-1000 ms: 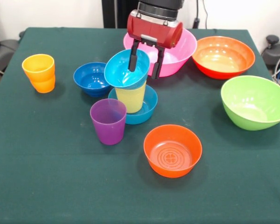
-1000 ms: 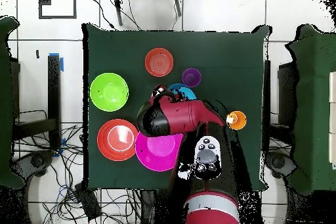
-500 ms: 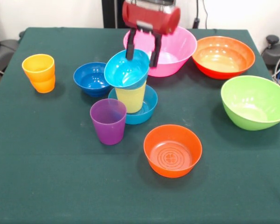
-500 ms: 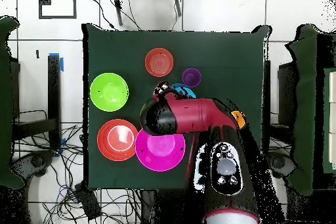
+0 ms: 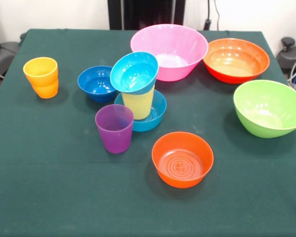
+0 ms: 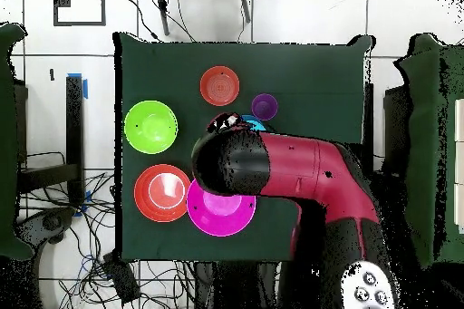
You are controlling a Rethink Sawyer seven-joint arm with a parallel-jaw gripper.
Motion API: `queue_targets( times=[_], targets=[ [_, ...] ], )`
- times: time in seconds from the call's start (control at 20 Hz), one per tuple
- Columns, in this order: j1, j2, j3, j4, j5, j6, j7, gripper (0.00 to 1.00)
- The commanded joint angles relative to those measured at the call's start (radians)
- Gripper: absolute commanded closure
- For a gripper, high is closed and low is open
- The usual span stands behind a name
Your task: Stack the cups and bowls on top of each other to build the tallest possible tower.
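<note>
The tower stands mid-table: a mid-blue small bowl holds the upright yellow cup, and a cyan small bowl rests tilted on the cup's rim, its opening facing the front. A purple cup stands just in front of it, an orange cup far to the left. A dark blue bowl sits behind left, a small orange-red bowl in front right. The gripper is out of the front view. From overhead, the gripper shows only as a tip beside the cyan bowl, under the red arm.
Three large bowls line the back and right in the front view: pink, orange-red and lime green. From overhead, the arm covers the tower and part of the pink bowl.
The gripper has risen out of the front view, away from the cyan bowl, which stays tilted on the yellow cup. From overhead, the arm has risen and now looms larger.
</note>
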Motion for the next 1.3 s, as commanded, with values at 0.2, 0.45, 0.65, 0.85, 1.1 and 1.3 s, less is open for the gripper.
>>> queue_targets(
  times=[0.2,0.45,0.65,0.85,1.1,1.3],
  targets=[
    [0.038,-0.100,0.177,-0.039,0.063,0.273,-0.237,0.00],
    [0.133,0.107,0.129,-0.113,-0.117,0.088,-0.076,0.00],
    [0.170,0.155,0.069,-0.173,-0.238,0.095,-0.064,0.00],
    [0.143,0.196,0.067,-0.157,-0.233,0.026,-0.087,0.00],
    [0.115,0.288,0.079,-0.162,-0.224,-0.034,-0.078,0.00],
    [0.138,0.361,0.049,-0.195,-0.279,-0.124,-0.034,0.00]
  ],
)
